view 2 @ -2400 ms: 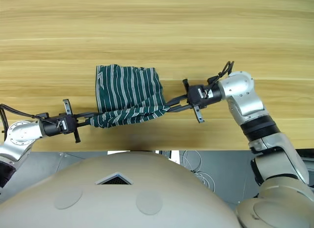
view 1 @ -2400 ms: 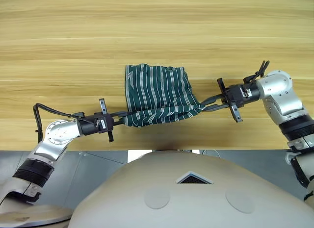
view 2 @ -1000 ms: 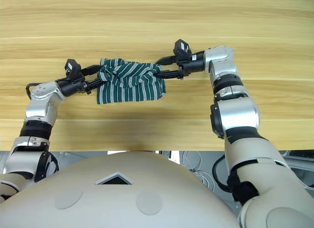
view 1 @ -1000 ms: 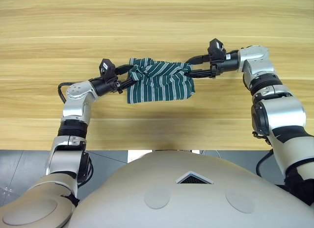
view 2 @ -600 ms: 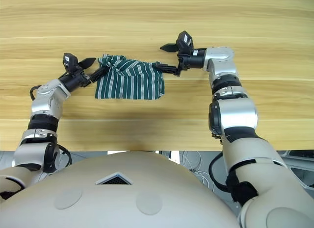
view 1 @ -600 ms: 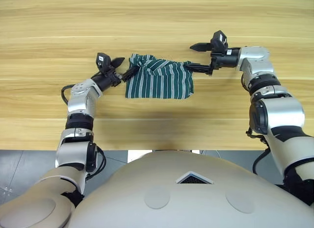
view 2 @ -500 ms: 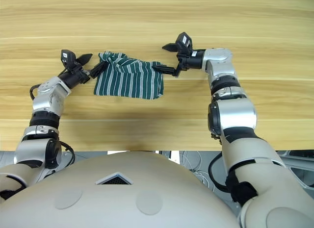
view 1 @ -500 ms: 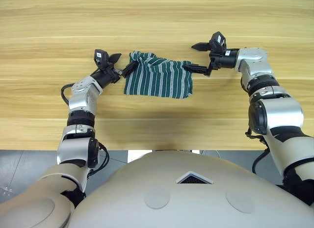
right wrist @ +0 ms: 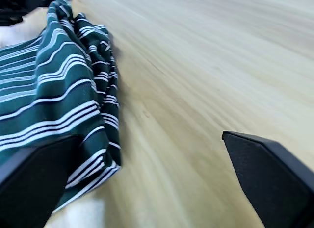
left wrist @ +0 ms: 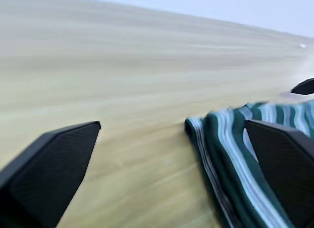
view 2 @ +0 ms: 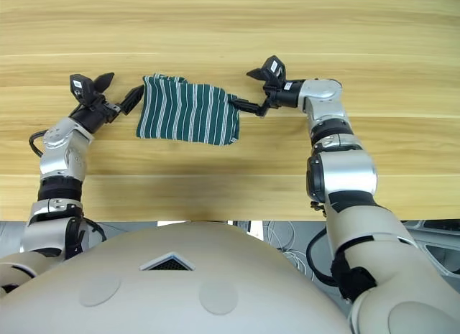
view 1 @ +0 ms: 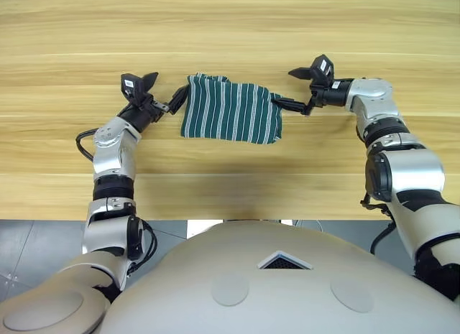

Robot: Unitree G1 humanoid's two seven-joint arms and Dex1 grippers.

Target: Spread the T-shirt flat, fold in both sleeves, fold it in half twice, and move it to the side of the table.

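Folding looks done to me: left pincer (view 1: 164, 90) and right pincer (view 1: 292, 88) both gape empty beside the T-shirt (view 1: 230, 119), so next I grab it and drag it sideways across the tabletop (view 1: 230, 32).

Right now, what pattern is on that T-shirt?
The T-shirt is dark green with white stripes, clearest in the right wrist view.

The green, white-striped T-shirt (view 1: 230, 119) lies folded into a rough rectangle between the left gripper (view 1: 168, 86) and right gripper (view 1: 284, 87), its far corners seemingly touching both.
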